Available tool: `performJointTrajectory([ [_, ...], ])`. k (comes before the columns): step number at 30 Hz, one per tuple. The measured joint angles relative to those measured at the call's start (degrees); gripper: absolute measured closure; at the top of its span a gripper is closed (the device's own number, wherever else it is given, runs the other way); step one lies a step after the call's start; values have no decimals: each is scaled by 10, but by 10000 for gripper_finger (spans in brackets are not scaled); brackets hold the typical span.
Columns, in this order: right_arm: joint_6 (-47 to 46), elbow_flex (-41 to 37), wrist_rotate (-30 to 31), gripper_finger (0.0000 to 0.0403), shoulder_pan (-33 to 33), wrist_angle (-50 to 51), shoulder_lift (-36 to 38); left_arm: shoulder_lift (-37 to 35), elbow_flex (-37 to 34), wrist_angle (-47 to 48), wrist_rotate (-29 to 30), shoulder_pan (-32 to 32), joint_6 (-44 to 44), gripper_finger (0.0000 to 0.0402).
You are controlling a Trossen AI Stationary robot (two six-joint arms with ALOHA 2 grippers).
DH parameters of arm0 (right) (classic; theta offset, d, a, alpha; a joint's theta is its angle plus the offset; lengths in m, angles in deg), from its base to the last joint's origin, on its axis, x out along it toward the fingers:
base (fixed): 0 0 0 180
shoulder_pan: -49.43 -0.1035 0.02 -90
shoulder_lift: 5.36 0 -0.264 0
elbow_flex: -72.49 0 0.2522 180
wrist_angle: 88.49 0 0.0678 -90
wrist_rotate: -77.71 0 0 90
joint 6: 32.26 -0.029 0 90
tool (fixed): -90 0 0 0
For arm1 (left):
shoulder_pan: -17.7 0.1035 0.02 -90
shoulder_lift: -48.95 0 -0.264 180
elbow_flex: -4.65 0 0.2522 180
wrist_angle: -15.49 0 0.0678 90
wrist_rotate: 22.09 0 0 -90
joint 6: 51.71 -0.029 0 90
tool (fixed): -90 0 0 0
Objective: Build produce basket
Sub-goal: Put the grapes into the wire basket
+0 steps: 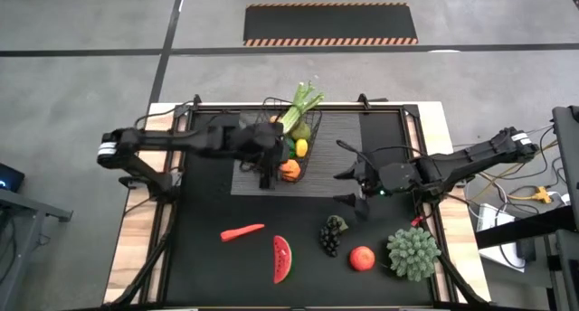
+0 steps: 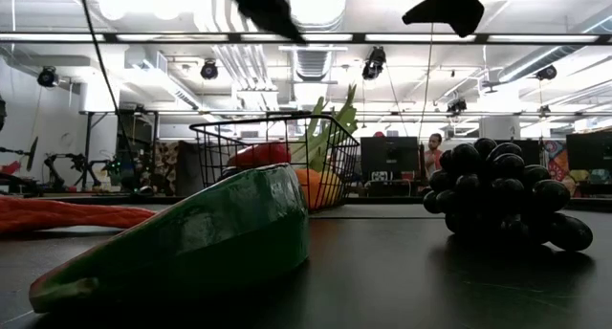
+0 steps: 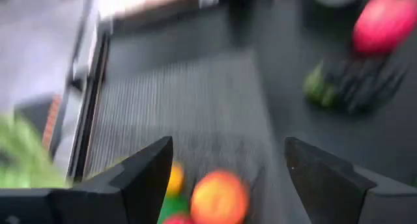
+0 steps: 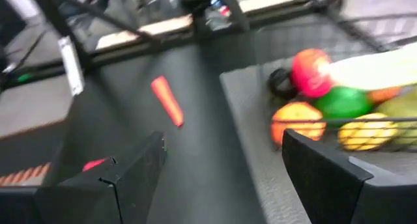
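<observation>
The basket point(image 1: 288, 148) at upper centre is partly filled, the left gripper point(image 1: 265, 157) hangs released over it, so I judge the right gripper point(image 1: 351, 186), also released, should next take the grapes point(image 1: 332, 234) below it.

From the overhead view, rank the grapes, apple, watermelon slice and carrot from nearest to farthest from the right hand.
From the right hand:
1. Grapes, just in front of it.
2. Apple, front, beside the grapes.
3. Watermelon slice, front centre.
4. Carrot, farther toward the left arm's side.

basket point(image 3: 215, 204): cut off at the left wrist picture's edge, blurred
grapes point(image 3: 358, 87): blurred in the left wrist view
</observation>
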Motion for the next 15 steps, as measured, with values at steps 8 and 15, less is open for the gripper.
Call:
performJointTrajectory([
  [8,-111,0,-84,114,0,27,-45,-52,-87,-242,58,-99,52,126],
  [15,-260,0,-172,123,-12,59,-104,-56,-142,-388,103,-132,50,126],
])
